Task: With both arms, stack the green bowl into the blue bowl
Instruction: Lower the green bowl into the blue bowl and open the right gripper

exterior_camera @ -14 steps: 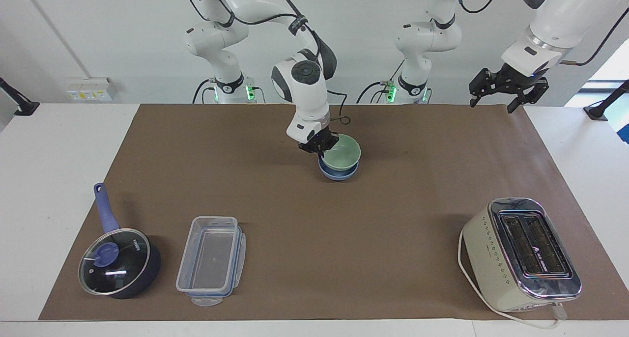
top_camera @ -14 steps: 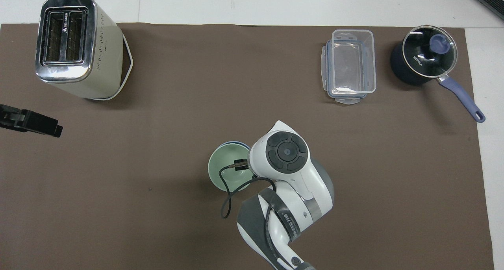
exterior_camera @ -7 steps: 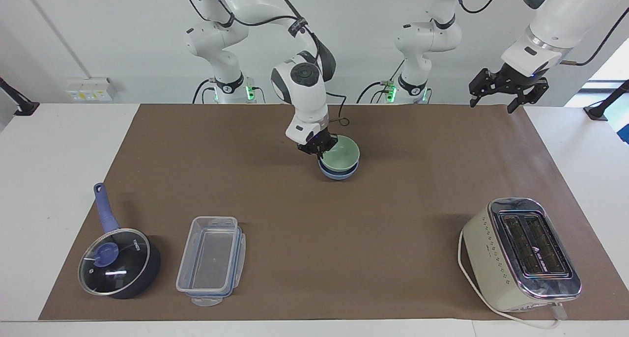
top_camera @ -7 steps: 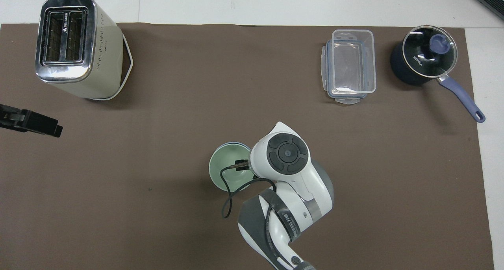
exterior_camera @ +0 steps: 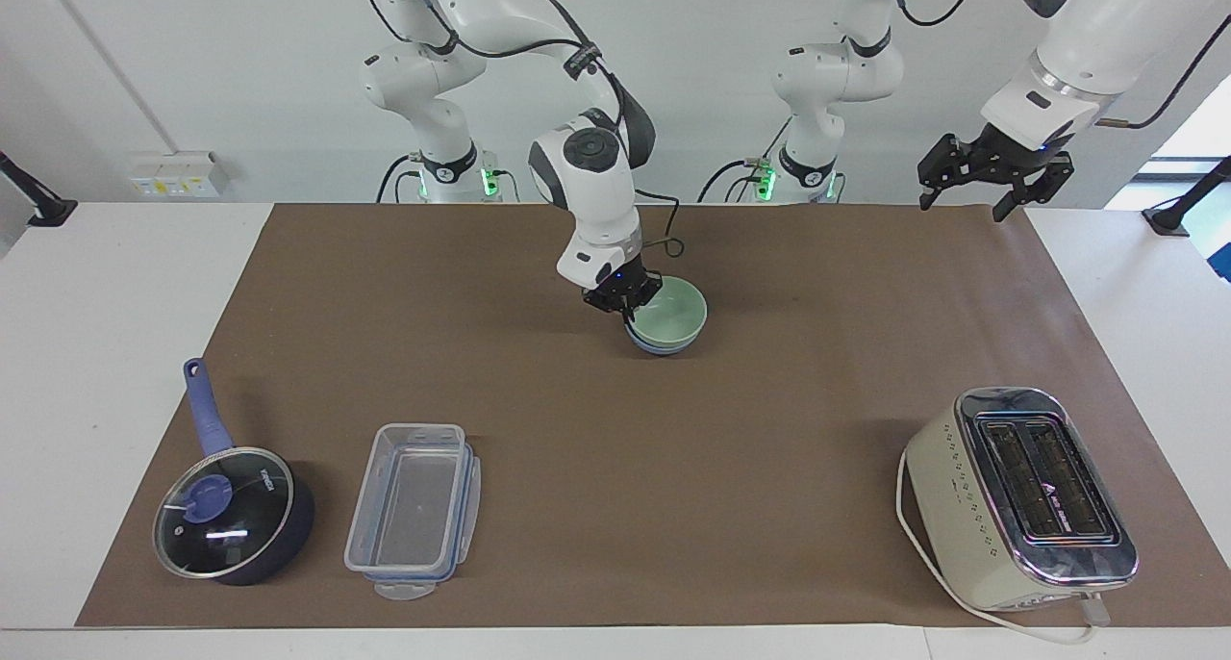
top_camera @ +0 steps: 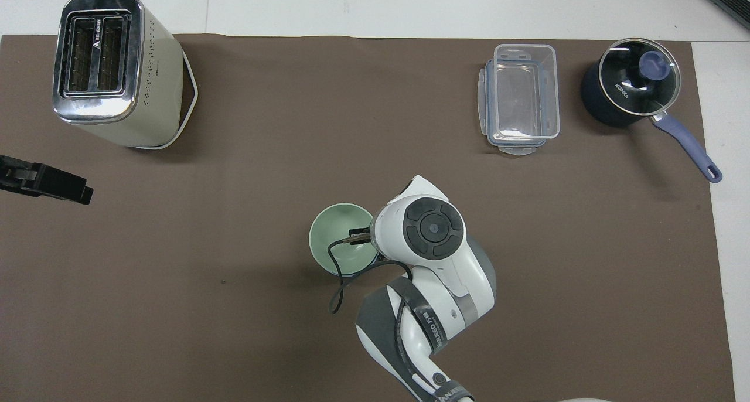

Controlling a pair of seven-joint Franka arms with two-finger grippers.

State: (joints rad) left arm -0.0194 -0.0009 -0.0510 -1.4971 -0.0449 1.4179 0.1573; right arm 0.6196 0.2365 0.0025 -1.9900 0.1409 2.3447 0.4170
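Pinching the green bowl rim with my right end effector, clamped tight, seemingly seated in the blue bowl. Left end effector waits spread, empty. Letting go crooked could tip it.

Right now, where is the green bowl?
The green bowl sits nested in the blue bowl mid-table, nearer the robots than the clear container, with the right gripper shut on its rim.

Table (brown mat on top)
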